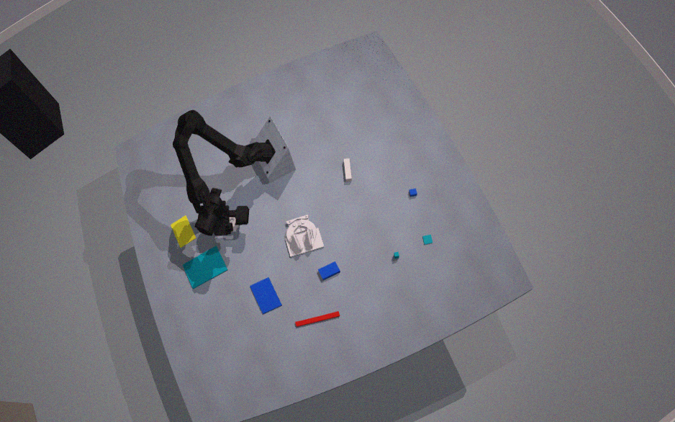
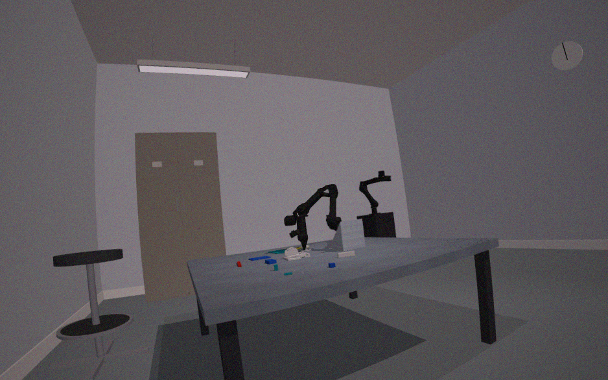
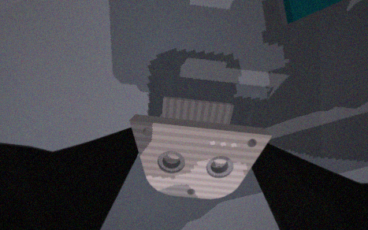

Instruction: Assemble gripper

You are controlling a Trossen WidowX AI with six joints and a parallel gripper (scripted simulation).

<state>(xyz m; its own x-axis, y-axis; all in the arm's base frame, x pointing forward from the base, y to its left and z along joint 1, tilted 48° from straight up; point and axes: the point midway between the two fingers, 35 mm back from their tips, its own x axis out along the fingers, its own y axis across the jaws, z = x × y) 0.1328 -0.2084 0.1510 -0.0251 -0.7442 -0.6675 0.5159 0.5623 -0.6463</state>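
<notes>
Since two openings are needed to receive the jaw stubs, the housing plate (image 1: 233, 222) (image 2: 308, 248) (image 3: 195, 180) is presented with its two ringed holes (image 3: 160, 161) exposed. It is gripped across its broad end by the jaws, which are spread nearly to their full width; the tapered, rounded end is left free. The holes lie between the jaws and are not covered, a placement presumably suited to lowering the plate level. Whether it is raised from the counter (image 1: 382, 130) (image 2: 415, 264) (image 3: 39, 79) cannot be told. Farther out, the gripper base (image 1: 316, 244) (image 2: 292, 258) is laid apart from the plate, with pale parts upon it; meshing of the teeth cannot be confirmed. Beyond the grasp, a teal card (image 1: 205, 268) (image 2: 275, 251) (image 3: 314, 7) is set nearby. Secure lifting and square alignment over the stubs are judged to be required next; unequal pressure could tilt the plate.
</notes>
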